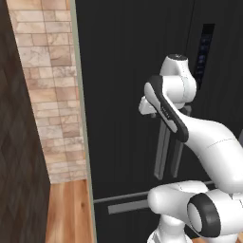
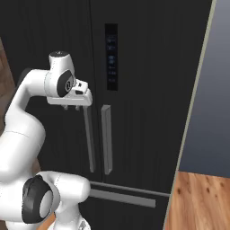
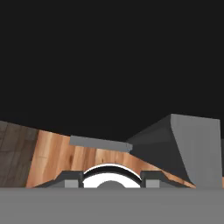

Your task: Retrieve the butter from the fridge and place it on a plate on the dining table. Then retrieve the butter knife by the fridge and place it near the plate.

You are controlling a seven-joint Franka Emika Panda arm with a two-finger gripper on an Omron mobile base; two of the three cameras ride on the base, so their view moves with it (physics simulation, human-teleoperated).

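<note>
Reaching for the closed fridge (image 2: pixel 148 67), the gripper (image 2: pixel 72 108) points down at the top of its left door handle (image 2: pixel 88 139), presumably to pull; whether the jaws are clamped is unclear.

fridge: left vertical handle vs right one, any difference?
The left handle has the gripper at its top end, so its top is hidden in the right base view; the right handle stands free, its full length showing. The left handle sits on the left door, the right handle on the right door below the control panel. Both are grey upright bars on the shut fridge.
</note>
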